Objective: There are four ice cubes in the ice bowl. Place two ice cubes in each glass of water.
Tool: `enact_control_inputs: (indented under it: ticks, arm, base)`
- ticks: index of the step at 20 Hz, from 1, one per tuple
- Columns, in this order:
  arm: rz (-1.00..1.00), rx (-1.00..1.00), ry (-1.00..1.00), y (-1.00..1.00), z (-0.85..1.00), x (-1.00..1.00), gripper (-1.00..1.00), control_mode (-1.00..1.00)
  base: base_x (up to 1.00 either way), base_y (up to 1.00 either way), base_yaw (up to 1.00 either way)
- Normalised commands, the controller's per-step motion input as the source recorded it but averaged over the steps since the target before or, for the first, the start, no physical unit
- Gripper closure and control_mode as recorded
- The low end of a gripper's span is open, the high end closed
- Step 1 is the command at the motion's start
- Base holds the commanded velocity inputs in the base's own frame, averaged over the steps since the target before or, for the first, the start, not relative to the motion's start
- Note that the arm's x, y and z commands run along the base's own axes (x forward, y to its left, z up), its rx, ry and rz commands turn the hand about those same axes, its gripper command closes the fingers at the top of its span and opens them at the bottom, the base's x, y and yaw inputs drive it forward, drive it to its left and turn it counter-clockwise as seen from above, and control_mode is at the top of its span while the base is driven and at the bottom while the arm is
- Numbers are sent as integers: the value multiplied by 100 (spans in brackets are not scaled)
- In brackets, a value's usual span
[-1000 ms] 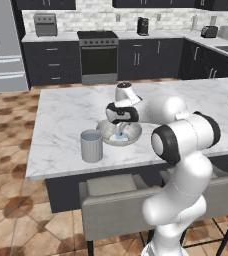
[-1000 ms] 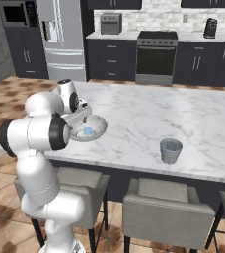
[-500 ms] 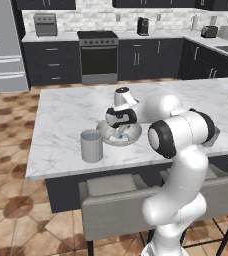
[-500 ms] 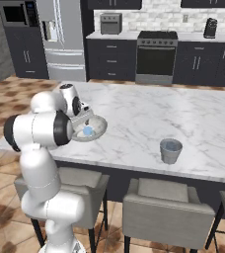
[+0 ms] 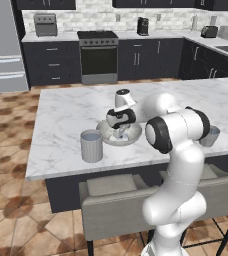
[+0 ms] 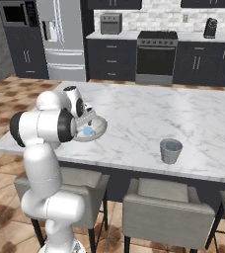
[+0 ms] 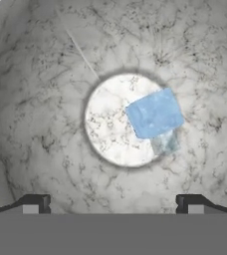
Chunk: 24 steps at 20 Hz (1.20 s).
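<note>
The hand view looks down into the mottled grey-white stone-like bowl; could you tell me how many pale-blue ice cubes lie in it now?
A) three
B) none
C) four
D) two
D: the hand view shows two pale-blue translucent ice cubes lying at the edge of the flat bottom of the mottled grey-white stone-like bowl, with nothing else on the bowl's inner wall.
</note>
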Motion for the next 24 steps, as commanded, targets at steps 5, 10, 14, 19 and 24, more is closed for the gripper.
enact_control_inputs:
  ticks: [5,10,14,19,24]
  arm:
    - [0,0,0,0,-9,18,-100,-100]
    - [0,0,0,0,-16,15,-100,-100]
    - [0,-1,0,0,-20,18,-100,-100]
    - [0,-3,0,0,-21,29,-100,-100]
    - [0,-3,0,1,-18,28,-100,-100]
  base:
    - [0,0,0]
    - [0,0,0]
    - [0,0,0]
    - [0,0,0]
    - [0,0,0]
